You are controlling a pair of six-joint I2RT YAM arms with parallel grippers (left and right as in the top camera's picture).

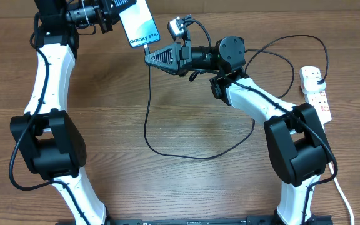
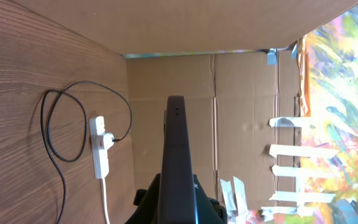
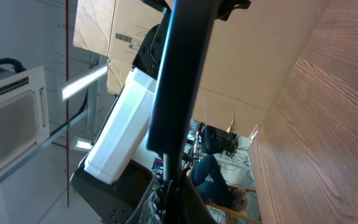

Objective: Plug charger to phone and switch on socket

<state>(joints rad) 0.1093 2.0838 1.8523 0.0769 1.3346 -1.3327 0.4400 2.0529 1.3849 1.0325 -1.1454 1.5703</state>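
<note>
Wood tabletop (image 1: pixel 186 194), cardboard wall at far side. Mid-tabletop: charger (image 1: pixel 199 157) cable lies in wide loop. One end runs right to white plug seated in socket (image 1: pixel 318 97), white strip near right edge. Further back: right gripper (image 1: pixel 150 58), jaws closed on cable just below tip. Tip meets lower edge of phone (image 1: pixel 139 22); how deep it sits, cannot tell. Phone lifted off tabletop, screen lit. Farthest: left gripper (image 1: pixel 116 14), jaws clamped on phone.

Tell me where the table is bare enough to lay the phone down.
Bare wood lies between the left arm and the charger cable, and in front between both arm bases. Crowded: the right edge, by the socket and right arm.
</note>
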